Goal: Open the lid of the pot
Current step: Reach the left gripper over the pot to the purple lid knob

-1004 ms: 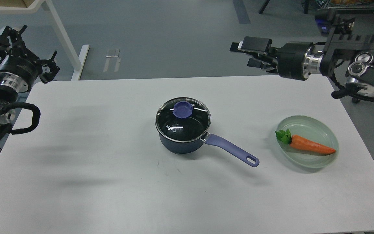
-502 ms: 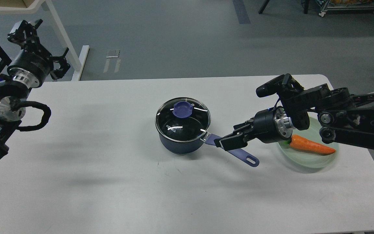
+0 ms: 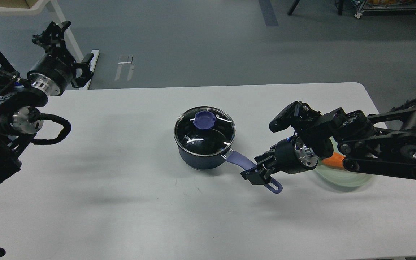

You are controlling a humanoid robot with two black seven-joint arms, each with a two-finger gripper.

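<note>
Lidded pot (image 3: 204, 142) on table (image 3: 121, 187), right end effector (image 3: 256, 173) at pot handle (image 3: 251, 169)

There is a single view, from the robot's head, looking forward and steeply down. It stands back far enough to take in nearly the whole white desk (image 3: 121, 202), cut only at the near edge and the lower corners, with grey floor filling the band toward 12 o'clock. The left arm enters at 9 o'clock, the right at 3 o'clock. The pot (image 3: 202, 151) sits about centre.
</note>
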